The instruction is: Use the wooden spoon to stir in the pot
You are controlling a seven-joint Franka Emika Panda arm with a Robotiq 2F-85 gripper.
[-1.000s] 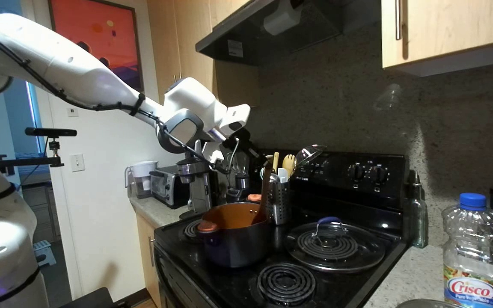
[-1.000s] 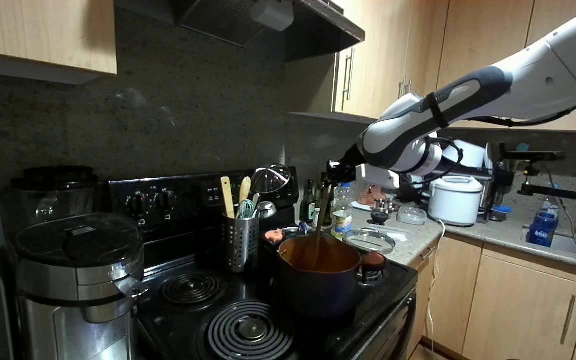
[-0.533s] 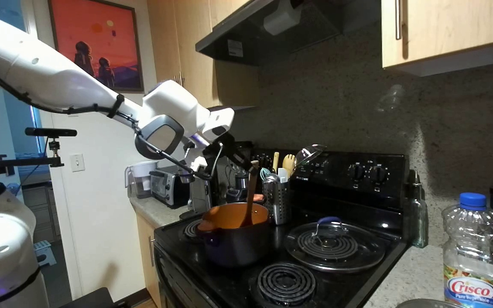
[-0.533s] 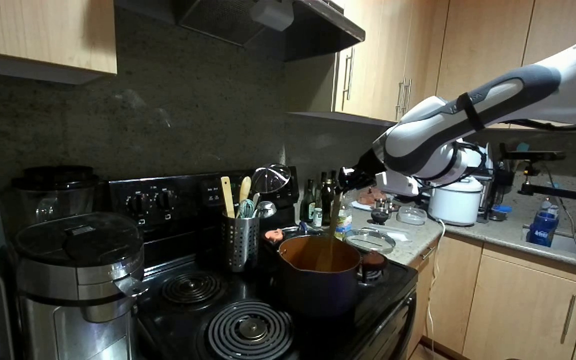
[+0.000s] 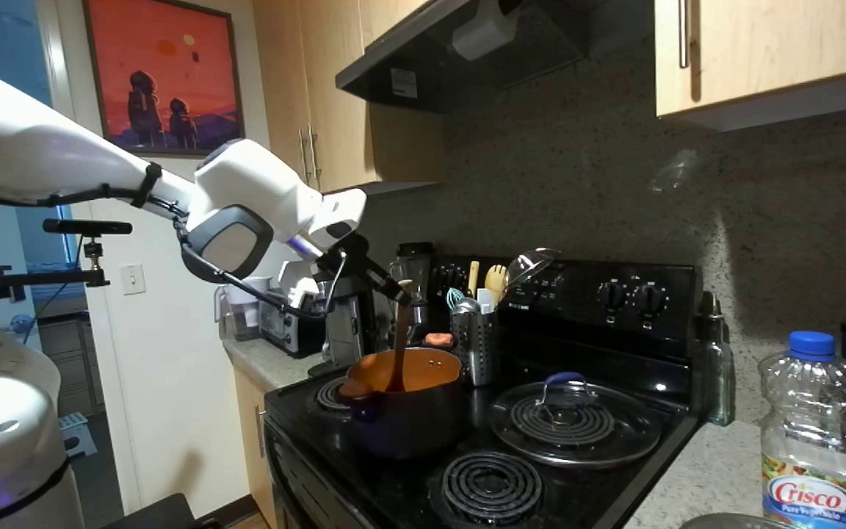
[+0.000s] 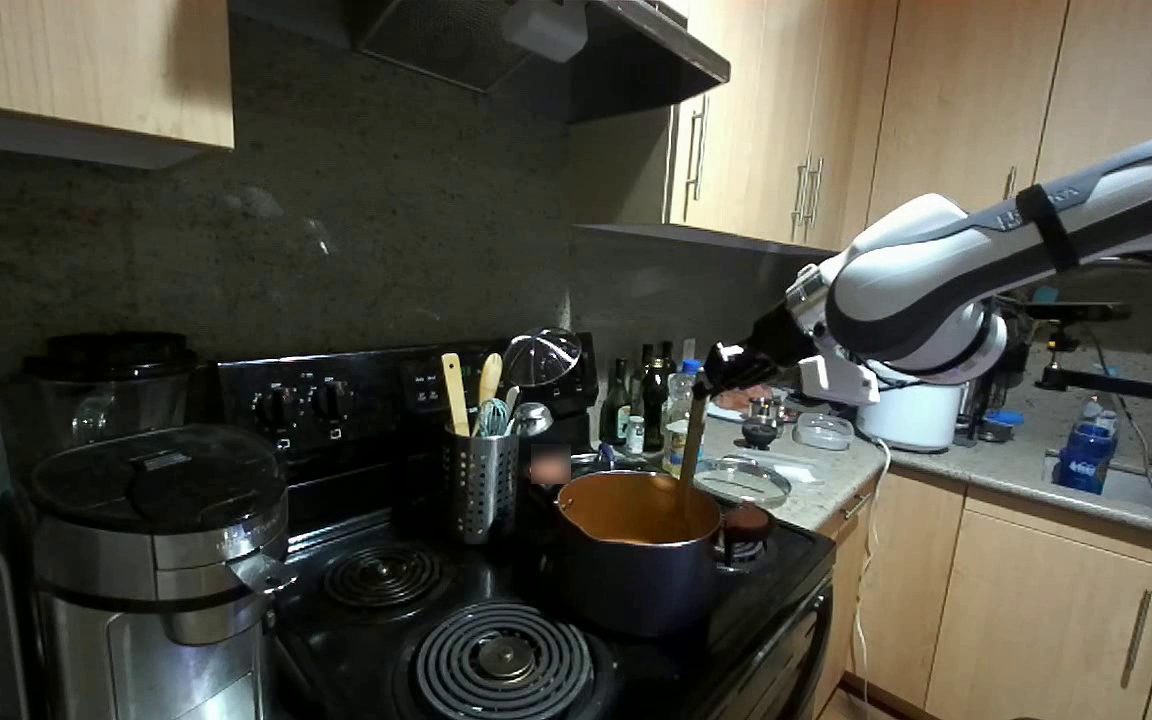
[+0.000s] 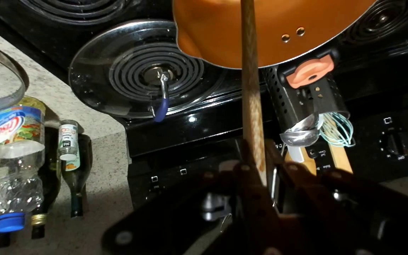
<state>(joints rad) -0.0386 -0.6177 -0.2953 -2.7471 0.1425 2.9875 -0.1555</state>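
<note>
In an exterior view, the gripper (image 5: 405, 295) holds the spoon (image 5: 399, 345) by its upper end; the lower end is inside the pot (image 5: 410, 430), whose bottom is hidden. In an exterior view, the can (image 6: 479, 492) near the back edge of the stove (image 6: 666, 665) contains a ladle (image 6: 534, 420), a whisk (image 6: 494, 415) and wooden tools (image 6: 455, 395). In the wrist view, the gripper squeezes the spoon from both sides.

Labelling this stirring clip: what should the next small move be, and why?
Probably sweep the wooden spoon slightly toward the rear handle of the pot: the gripper holds the spoon's upper end, and its lower part sits inside, nearer the front handle.
</note>
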